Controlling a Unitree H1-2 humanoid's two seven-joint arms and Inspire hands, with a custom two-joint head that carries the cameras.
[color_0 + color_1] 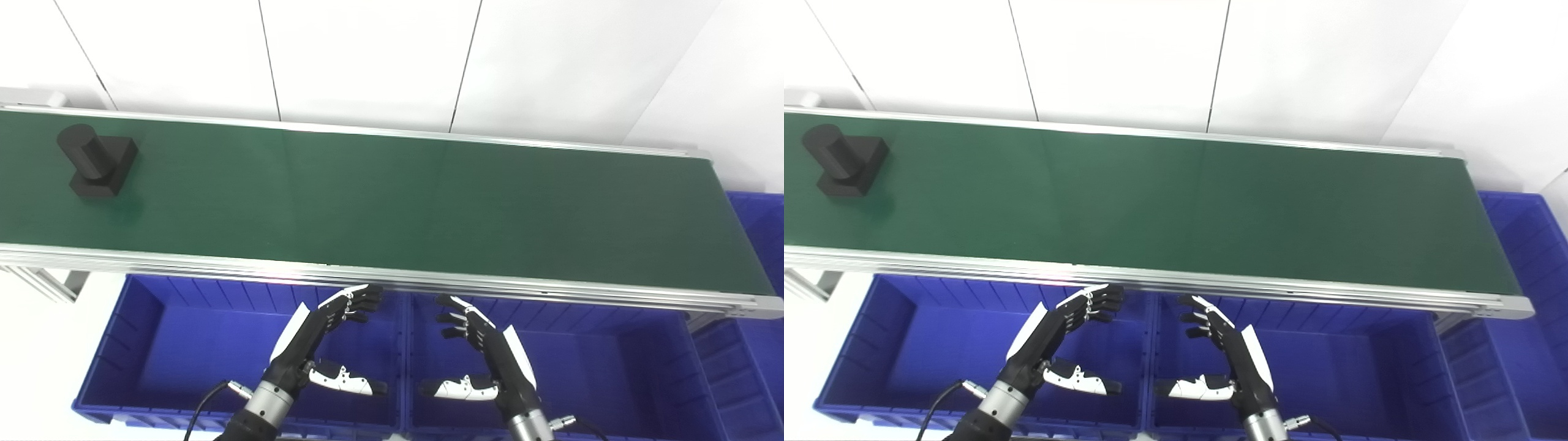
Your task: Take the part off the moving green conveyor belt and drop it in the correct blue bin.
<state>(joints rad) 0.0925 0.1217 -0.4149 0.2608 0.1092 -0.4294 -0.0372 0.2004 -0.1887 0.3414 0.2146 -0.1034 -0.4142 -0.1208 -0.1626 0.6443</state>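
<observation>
A black part [97, 160], a square base with a thick round post, sits on the green conveyor belt [392, 202] at its far left end. My left hand [327, 340] hovers open over the left blue bin [153, 343], below the belt's near rail, holding nothing. My right hand [481, 355] mirrors it, open and empty, over the middle blue bin [612, 367]. Both hands are far to the right of the part and nearer to me.
The belt's aluminium rail [429, 283] runs just beyond the fingertips. A third blue bin [756, 343] stands past the belt's right end. A white panelled wall [367, 55] rises behind the belt. Grey frame legs [49, 283] show at the left.
</observation>
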